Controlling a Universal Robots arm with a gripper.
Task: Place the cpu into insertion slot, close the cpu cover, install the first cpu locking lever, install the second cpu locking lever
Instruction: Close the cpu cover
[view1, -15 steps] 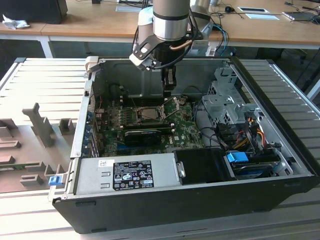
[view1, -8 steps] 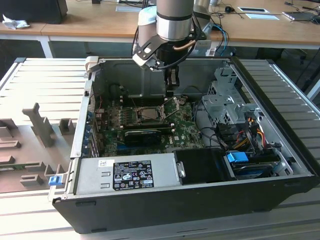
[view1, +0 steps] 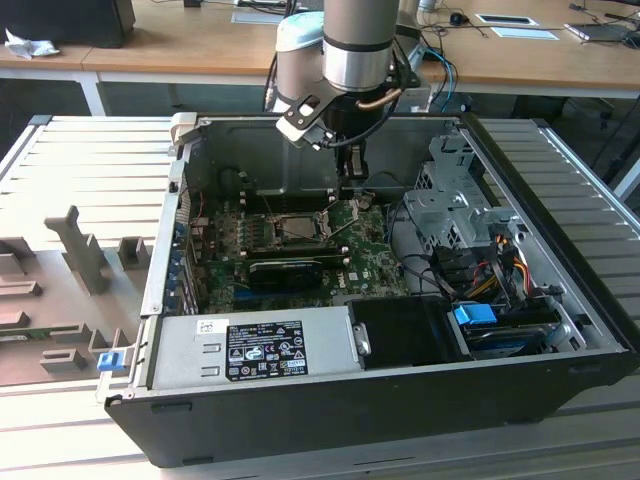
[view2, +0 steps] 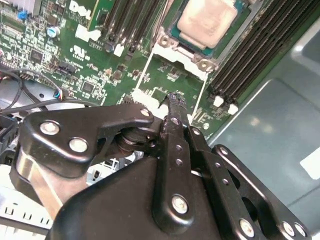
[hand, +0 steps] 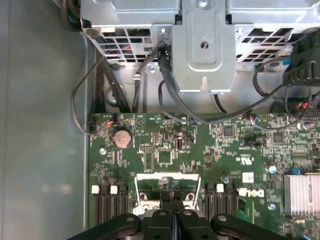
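"Where's the cpu (view2: 206, 21)?"
"It's the flat, pale-topped square seated in the silver-rimmed insertion slot (view2: 186, 52). The thin cpu cover (view2: 144, 71) is hinged open. The black claw (view2: 175, 99) is pinched shut, empty, beside it."

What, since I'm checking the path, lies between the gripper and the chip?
In the second wrist view, the opened silver cover lies between gripper and chip.

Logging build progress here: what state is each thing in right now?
cpu: lying in the insertion slot, uncovered.
cpu cover: swung open.
claw: shut, tip by the cpu cover.
computer case: side open.
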